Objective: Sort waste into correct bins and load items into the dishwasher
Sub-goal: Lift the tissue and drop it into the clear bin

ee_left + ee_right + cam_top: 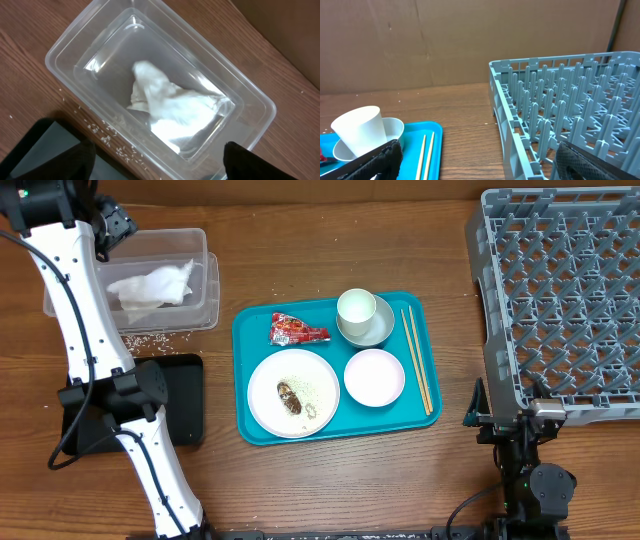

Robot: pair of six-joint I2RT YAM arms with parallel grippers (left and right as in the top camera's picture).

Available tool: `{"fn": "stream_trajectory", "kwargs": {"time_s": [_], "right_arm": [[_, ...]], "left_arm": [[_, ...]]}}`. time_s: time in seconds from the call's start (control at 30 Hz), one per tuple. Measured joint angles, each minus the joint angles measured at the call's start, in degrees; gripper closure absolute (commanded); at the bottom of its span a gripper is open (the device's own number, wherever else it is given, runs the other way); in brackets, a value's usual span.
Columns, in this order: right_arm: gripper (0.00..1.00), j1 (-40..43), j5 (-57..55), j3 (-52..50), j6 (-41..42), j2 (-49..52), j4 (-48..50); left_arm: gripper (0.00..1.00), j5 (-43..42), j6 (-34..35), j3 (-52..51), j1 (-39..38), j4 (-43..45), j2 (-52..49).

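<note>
A crumpled white napkin [150, 285] [170, 102] lies in the clear tub [200, 250] [65, 50]. My left gripper [110, 225] [160, 167] hangs open above it, holding nothing. On the teal tray [250, 320] are a red wrapper [297, 330], a white plate [270, 375] with a brown lump [291, 395] and rice, a small white bowl [374, 376], a white cup [356, 308] [362, 130] in a grey-green bowl [380, 328], and chopsticks [417, 360] [425, 155]. My right gripper [503, 418] [482, 165] stands open and empty by the dish rack [560, 290] [560, 90].
A flat black tray [185, 395] [40, 150] lies in front of the tub, partly under the left arm. Loose rice grains [150, 340] [117, 142] are scattered on the wood between tub and black tray. A brown wall stands behind the table.
</note>
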State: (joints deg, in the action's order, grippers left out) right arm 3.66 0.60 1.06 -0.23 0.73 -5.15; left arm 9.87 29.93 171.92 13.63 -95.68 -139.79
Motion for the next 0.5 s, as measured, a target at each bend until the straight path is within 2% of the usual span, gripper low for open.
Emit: {"fn": "stream_trajectory", "kwargs": {"time_s": [0.17, 0.23, 0.37, 0.5], "right_arm": [[0.00, -0.02, 0.00, 0.00, -0.02, 0.00, -0.02], [0.00, -0.02, 0.00, 0.00, 0.00, 0.00, -0.02], [0.00, 0.00, 0.00, 0.00, 0.00, 0.00, 0.00], [0.00, -0.02, 0.00, 0.00, 0.00, 0.00, 0.00]], "left_arm": [[0.16, -3.80, -1.38, 0.00, -0.04, -0.90, 0.00], [0.16, -8.76, -3.56, 0.00, -0.13, -0.94, 0.00], [0.18, -24.22, -9.31, 0.00, -1.53, -0.98, 0.00], [0.18, -34.07, -14.16, 0.00, -6.62, -0.96, 0.00]]}}
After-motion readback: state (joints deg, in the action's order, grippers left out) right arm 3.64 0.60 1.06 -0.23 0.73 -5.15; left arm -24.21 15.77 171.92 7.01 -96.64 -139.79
